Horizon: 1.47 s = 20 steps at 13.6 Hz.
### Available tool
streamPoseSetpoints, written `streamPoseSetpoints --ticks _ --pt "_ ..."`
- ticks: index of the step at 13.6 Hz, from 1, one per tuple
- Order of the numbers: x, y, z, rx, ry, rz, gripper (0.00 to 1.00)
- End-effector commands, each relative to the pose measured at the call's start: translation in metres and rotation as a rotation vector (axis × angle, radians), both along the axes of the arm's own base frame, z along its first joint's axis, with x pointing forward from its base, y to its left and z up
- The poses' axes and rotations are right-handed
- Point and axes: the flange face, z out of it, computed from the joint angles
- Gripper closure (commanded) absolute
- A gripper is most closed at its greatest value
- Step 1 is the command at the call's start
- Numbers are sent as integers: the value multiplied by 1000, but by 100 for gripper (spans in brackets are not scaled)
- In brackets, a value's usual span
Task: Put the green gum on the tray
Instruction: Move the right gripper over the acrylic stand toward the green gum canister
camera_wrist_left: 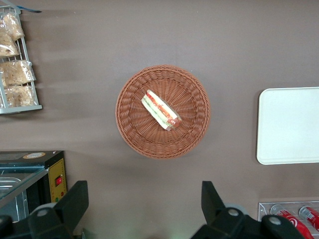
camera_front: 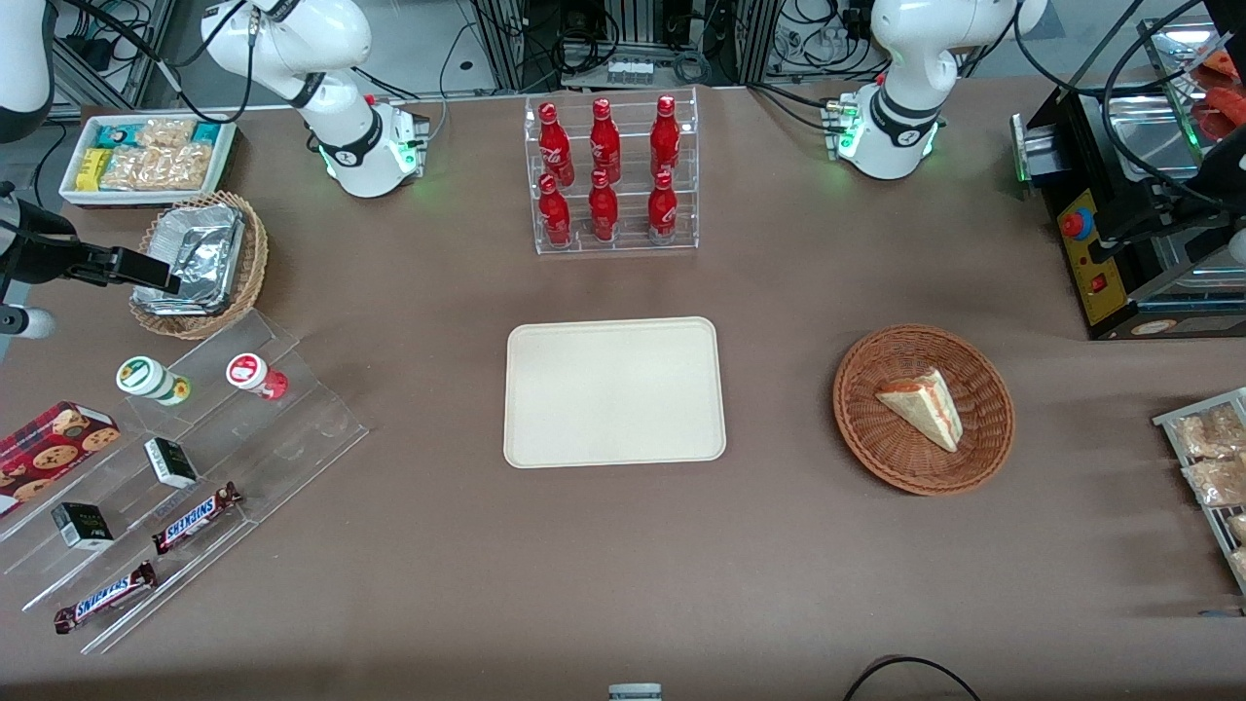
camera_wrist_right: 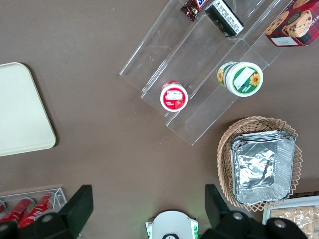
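Observation:
The green gum [camera_front: 151, 380] is a small white canister with a green-rimmed lid, standing on the upper step of a clear acrylic stand; it also shows in the right wrist view [camera_wrist_right: 241, 78]. A similar red-and-white canister [camera_front: 255, 375] stands beside it. The cream tray [camera_front: 613, 389] lies bare at the table's middle and shows in the right wrist view [camera_wrist_right: 20, 109]. My gripper [camera_front: 156, 275] hangs high over the working arm's end of the table, above the foil basket, farther from the front camera than the gum. In the right wrist view the gripper [camera_wrist_right: 148, 195] is open and holds nothing.
The clear stepped stand [camera_front: 292, 428] also carries Snickers bars [camera_front: 195, 516], small dark boxes [camera_front: 170, 462] and a cookie box [camera_front: 54, 438]. A wicker basket of foil trays [camera_front: 200, 258], a white snack bin [camera_front: 146, 156], a cola bottle rack [camera_front: 611, 175] and a sandwich basket [camera_front: 925, 409] stand around.

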Motion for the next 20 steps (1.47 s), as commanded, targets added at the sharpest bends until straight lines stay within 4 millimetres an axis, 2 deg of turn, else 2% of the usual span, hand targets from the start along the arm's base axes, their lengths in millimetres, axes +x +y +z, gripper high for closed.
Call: streamPoseSetpoints --ticks 1,5,7,10,12,16,17,20 --pt "2 -3 5 3 9 -9 0" --pt "5 -2 -1 1 -4 15 0" --pt "8 -5 -17 9 -13 65 0" --pt "11 -17 -39 23 -34 306 0" --pt "9 -42 -59 17 -68 417 0" --pt "10 -74 -83 41 -120 761 0" --pt "8 -89 -92 45 -129 835 0" --pt "10 -105 -112 40 -161 954 0"
